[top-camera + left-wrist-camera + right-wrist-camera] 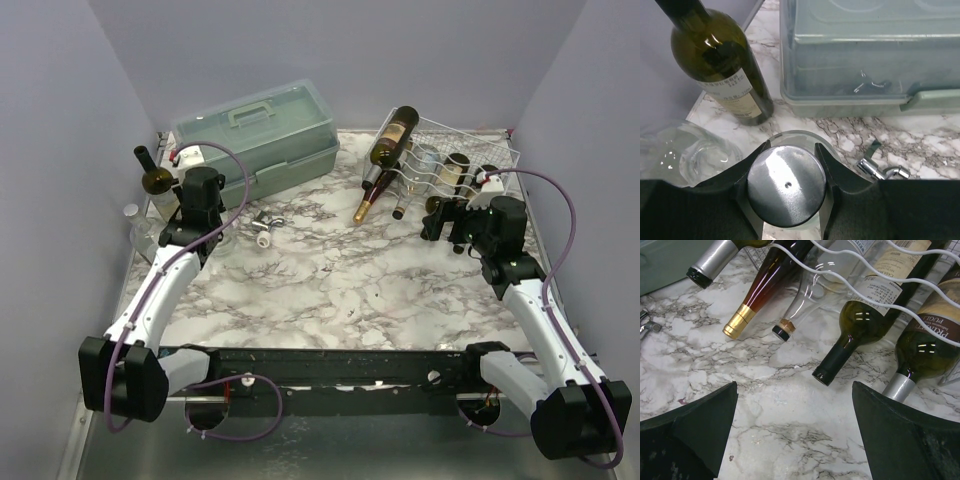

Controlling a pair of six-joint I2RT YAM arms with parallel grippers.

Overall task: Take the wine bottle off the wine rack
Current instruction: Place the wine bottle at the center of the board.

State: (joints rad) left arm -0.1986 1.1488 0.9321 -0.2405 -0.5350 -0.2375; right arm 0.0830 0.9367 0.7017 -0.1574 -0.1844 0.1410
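The white wire wine rack stands at the back right with several wine bottles lying in it, necks toward the table's middle. My right gripper hangs open just in front of it, holding nothing. In the right wrist view my right gripper is over bare marble, with a dark green bottle and its black cap just beyond, under the rack wires. My left gripper is shut on the silver-capped neck of a clear glass bottle at the far left.
A green wine bottle stands upright off the rack at the far left beside my left gripper, with another clear glass vessel near it. A grey-green toolbox sits at the back. A small metal stopper lies on the marble.
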